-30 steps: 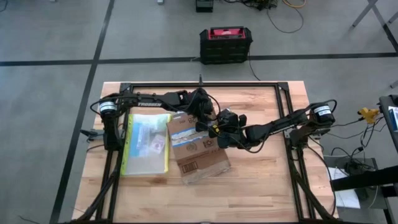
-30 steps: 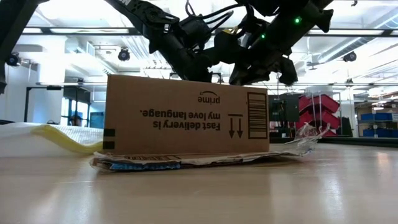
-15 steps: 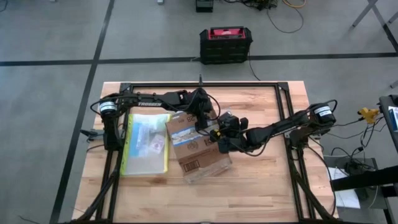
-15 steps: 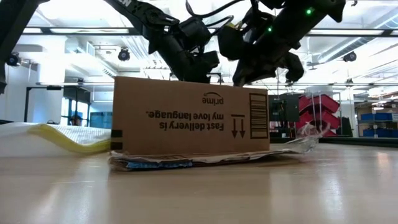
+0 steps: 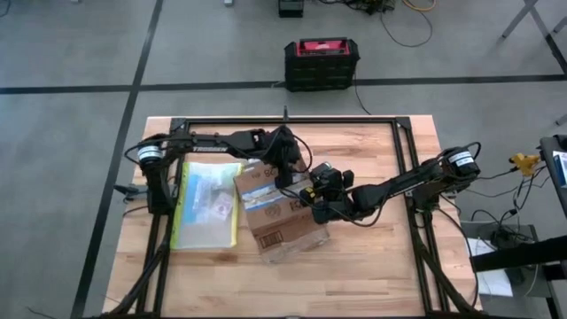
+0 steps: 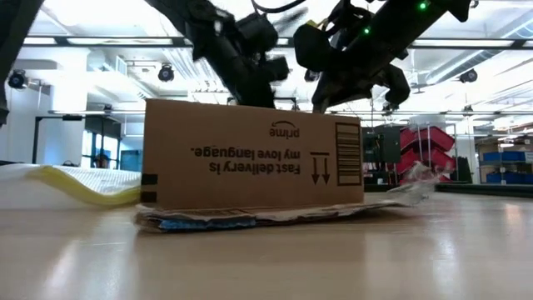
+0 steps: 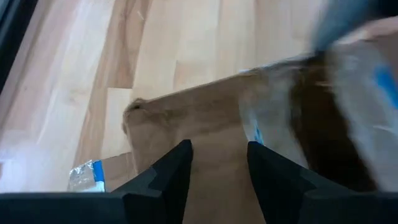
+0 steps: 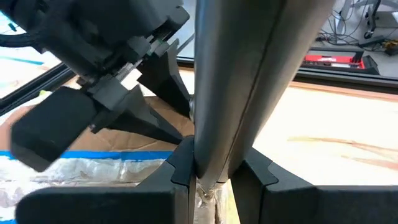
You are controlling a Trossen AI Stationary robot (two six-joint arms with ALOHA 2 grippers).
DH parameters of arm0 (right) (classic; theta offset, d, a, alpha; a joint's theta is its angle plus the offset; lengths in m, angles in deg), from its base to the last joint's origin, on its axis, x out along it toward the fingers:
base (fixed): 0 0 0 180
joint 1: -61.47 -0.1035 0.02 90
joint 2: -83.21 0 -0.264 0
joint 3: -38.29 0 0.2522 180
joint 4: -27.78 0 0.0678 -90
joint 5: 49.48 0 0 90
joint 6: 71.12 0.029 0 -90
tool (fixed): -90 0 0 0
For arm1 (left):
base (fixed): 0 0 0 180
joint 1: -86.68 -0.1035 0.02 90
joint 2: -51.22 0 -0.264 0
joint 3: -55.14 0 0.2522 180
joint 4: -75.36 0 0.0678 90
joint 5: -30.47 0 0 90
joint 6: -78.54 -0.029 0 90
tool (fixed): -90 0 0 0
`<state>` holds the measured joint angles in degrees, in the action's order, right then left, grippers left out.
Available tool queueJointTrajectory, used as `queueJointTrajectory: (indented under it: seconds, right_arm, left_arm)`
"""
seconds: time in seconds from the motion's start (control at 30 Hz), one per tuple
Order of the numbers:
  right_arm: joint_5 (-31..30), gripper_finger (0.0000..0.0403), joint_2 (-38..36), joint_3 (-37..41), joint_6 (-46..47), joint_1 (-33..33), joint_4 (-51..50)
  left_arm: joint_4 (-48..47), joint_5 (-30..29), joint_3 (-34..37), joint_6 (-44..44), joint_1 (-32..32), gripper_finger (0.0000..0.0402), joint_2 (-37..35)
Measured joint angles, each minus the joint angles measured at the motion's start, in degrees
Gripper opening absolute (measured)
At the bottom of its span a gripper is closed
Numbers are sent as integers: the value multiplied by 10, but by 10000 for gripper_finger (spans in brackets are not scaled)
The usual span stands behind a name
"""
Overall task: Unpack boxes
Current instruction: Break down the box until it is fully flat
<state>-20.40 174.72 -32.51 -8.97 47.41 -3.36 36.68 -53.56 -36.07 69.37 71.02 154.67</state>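
Box (image 5: 282, 211) sits mid-table (image 5: 372, 266), skewed to the edges, both arms bunched over its far end. Low view: its long side (image 6: 254, 162) faces the camera with print upside down, "prime", "Fast delivery is my love language.", two arrows and a barcode. White label with a blue stripe on top, black marks below it. Flattened clear wrap and blue-taped scraps (image 6: 250, 218) under its base, spilling out toward the right arm's side.

Left gripper (image 5: 285, 170) at the box's far edge; wrist view shows its fingers (image 7: 169, 169) parted with brown cardboard (image 7: 205, 124) between them. Whether they pinch it, can't tell.

Right gripper (image 5: 312, 197) over the box's right top edge, fingers nearly closed on the thick dark grey handle of a tool (image 8: 205, 194). The handle blocks the middle of its view.

Yellow-edged pouch (image 5: 208, 204) lies flat just left of the box. Black and red case (image 5: 321, 64) on the floor beyond the table.
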Motion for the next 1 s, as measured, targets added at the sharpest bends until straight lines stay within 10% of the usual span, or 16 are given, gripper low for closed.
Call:
queueJointTrajectory:
  seconds: [0.43,0.63,1.0]
  right_arm:
    - [-4,48,0,0,1,0,-19]
    - [-4,48,-1,0,4,0,-34]
    - [-7,48,-61,0,17,1,-89]
  left_arm:
    - [55,-30,75,27,166,121,-145]
    - [215,-83,155,72,233,119,-129]
    - [212,-113,147,97,238,119,-74]
